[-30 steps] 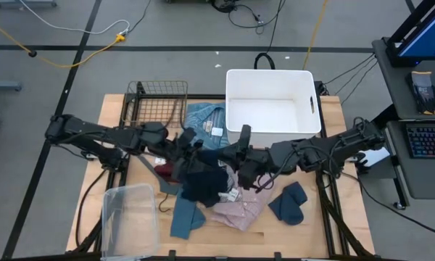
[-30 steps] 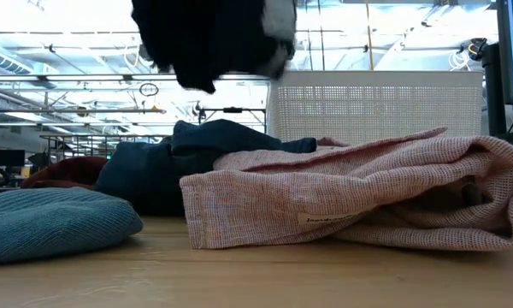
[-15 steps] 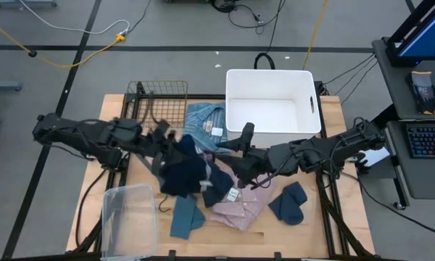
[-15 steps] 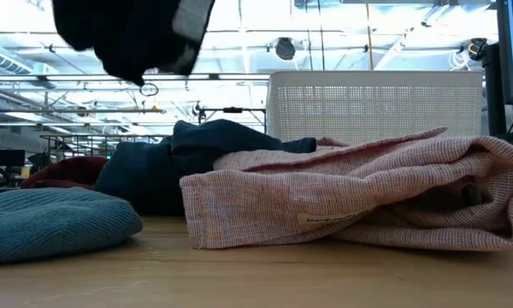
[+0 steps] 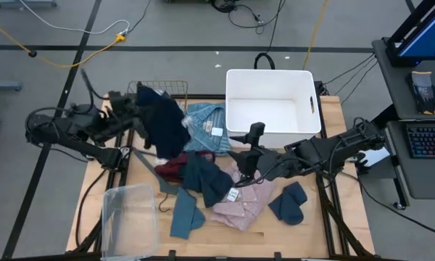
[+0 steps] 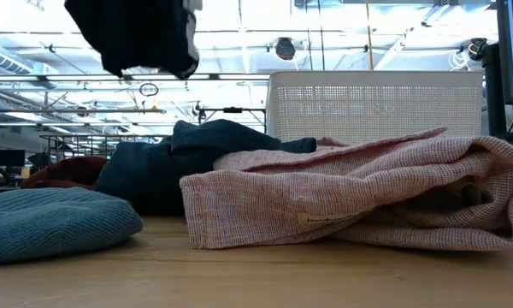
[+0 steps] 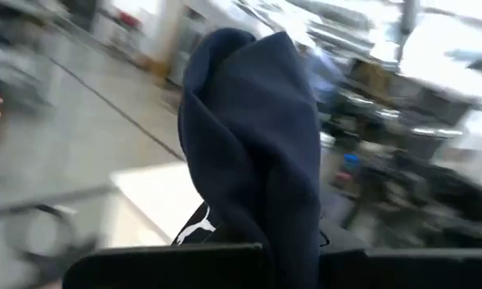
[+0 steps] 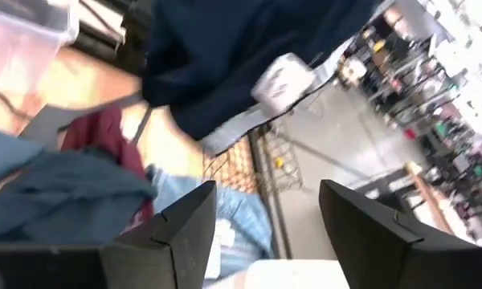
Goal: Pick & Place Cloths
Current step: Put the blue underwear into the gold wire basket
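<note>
A grey floor marked with dark tape lines surrounds the wooden tabletop, with yellow and black cables trailing across it. To one side stands a desk with a keyboard. Beyond, bright ceiling lights hang over an open workshop hall.

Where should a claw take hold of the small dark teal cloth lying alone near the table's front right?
Probably from straight above, at the raised fold of the small dark teal cloth. It lies crumpled and apart from the pile, so nothing crowds it. The open right claw is the nearer one.
</note>
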Available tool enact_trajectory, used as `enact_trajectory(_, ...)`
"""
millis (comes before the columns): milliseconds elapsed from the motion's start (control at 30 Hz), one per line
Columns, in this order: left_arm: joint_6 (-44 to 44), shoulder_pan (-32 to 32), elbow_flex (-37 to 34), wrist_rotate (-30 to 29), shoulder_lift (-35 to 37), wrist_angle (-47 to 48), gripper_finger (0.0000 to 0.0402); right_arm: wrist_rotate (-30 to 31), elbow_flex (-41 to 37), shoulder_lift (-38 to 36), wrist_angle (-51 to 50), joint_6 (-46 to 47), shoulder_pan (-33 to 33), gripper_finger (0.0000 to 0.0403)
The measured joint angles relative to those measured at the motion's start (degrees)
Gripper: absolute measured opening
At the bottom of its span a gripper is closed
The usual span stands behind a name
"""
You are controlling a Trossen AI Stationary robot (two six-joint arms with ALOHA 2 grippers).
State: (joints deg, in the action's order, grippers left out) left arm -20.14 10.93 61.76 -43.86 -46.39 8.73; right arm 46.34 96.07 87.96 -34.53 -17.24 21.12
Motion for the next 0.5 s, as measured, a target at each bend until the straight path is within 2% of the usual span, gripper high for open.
enact_trajectory(133,7.28,-1.78,0.00,-7.31,0.03,-0.04,0.0000,-0.06,0.00,-0.35,-7.69,7.57,0.33,0.0202)
enact_trajectory(300,14.91,-6.18,0.00,-10.26,-1.18,0.09,0.0000,-0.66,0.07,-1.63,-15.75,15.40,2.96,0.0197)
enact_trajectory(500,22.46,-13.65,0.04,-10.82,-2.33,-0.04,0.0000,-11.15,0.07,-4.55,-18.91,21.43,7.02,0.0196)
